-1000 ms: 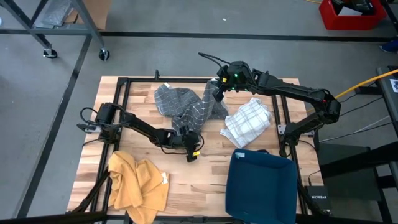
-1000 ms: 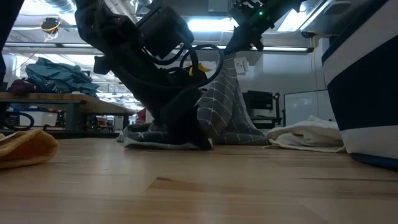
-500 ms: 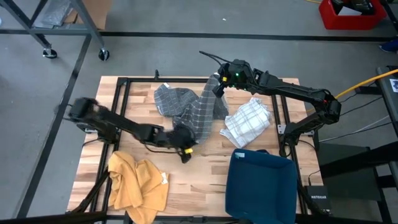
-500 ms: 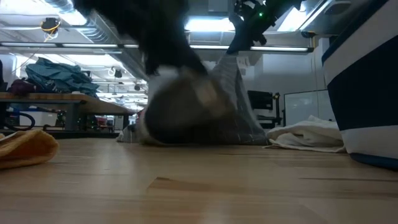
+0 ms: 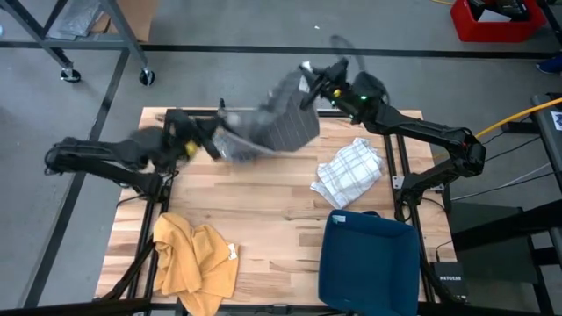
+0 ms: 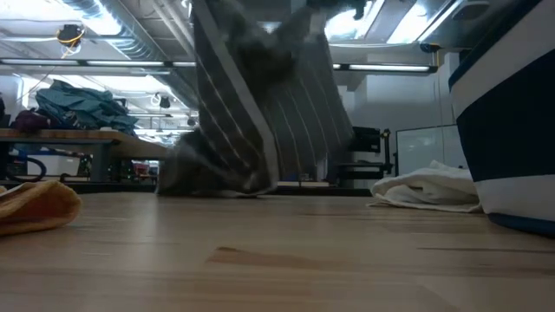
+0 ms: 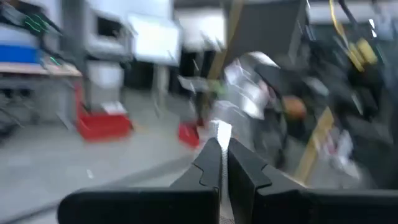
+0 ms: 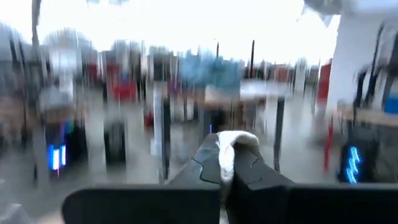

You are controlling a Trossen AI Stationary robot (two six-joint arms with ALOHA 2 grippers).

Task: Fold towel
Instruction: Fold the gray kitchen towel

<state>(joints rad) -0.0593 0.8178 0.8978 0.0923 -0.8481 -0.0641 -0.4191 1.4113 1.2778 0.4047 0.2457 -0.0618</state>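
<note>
Both grippers are clamped on the grey checked towel (image 5: 277, 123), which is stretched in the air at the upper centre of the high view.

One corner is pinched by the left gripper (image 5: 204, 139) at upper left, another by the right gripper (image 5: 307, 77) at upper centre; cloth is seen between each pair of closed fingers in the wrist views. In the low view the towel's lower edge is only just on the table (image 5: 263, 206). A white checked cloth (image 5: 351, 171), a yellow cloth (image 5: 193, 259) and a blue bin (image 5: 369, 263) are spread below. A thinly pinched corner could be pulled free by the fast swing, and the towel dropped in a heap.
</note>
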